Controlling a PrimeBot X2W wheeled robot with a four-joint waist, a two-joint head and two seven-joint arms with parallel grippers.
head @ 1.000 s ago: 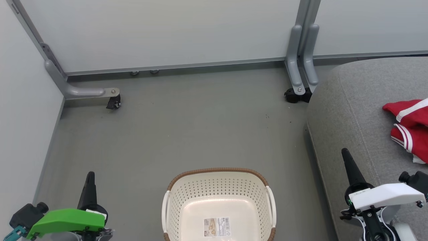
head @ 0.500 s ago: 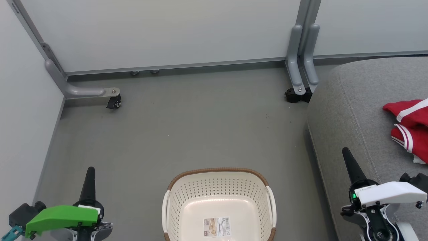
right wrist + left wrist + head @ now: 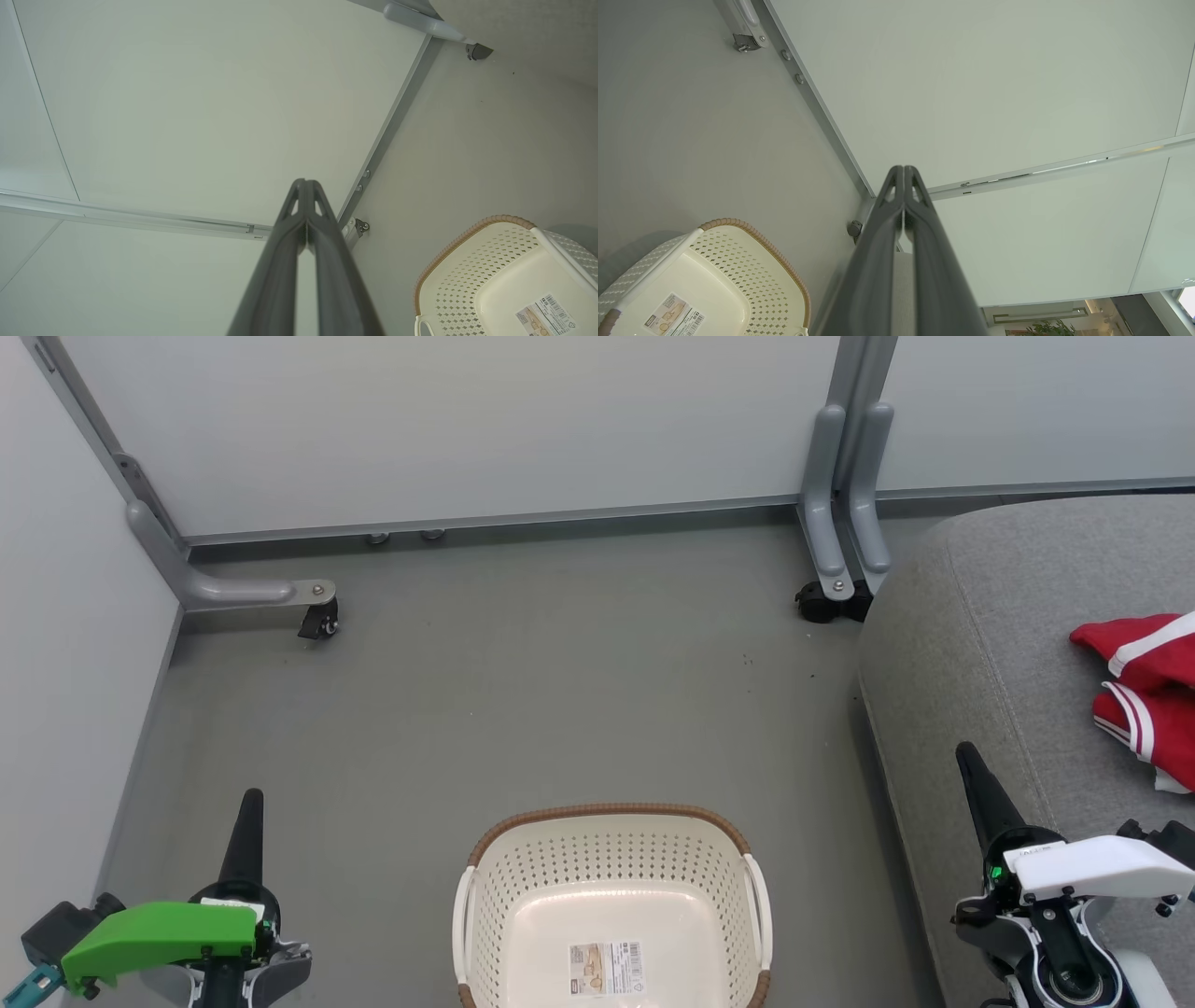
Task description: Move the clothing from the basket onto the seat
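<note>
- We settle both arms toward rest, left gripper (image 3: 250,800) and right gripper (image 3: 964,753) clenched on nothing
- The basket (image 3: 607,810) sits empty, the clothing (image 3: 1146,683) lies on the seat (image 3: 971,616): job looks done

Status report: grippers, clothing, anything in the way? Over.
Shut and empty: left gripper, right gripper. Red clothing on seat; basket bare inside. Nothing blocking.

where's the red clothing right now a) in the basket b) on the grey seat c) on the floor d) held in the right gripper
b: the red clothing lies on the grey seat, and the basket shows a bare bottom apart from its label sticker.
</note>
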